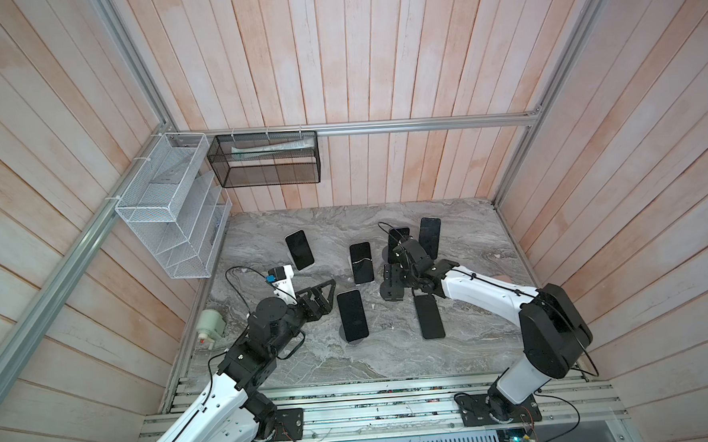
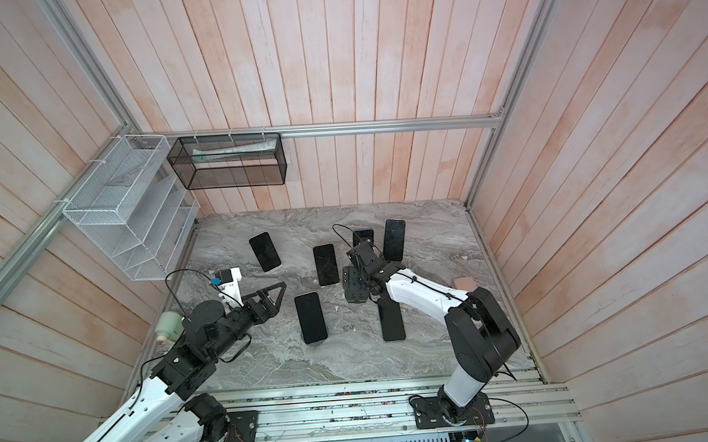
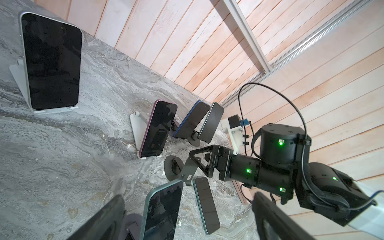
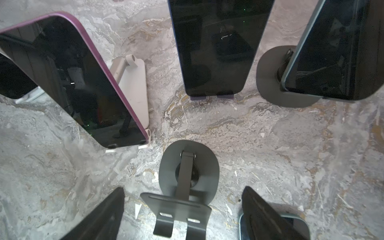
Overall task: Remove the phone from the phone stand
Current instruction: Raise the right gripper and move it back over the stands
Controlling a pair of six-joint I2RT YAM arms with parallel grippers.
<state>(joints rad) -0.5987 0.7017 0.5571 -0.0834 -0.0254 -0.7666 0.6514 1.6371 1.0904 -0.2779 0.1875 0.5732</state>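
Several dark-screened phones lean on stands across the marble table. An empty dark phone stand sits between the open fingers of my right gripper, which hold nothing. Beside that stand a teal phone lies flat on the table; one right finger covers part of it. My left gripper is open and empty, with another teal phone on its stand just ahead of it and apart from both fingers.
Farther back stand a white-edged phone, a purple one, a blue one and a teal-edged one. A white wire rack and a black mesh basket hang on the walls. A small bottle lies at the left edge.
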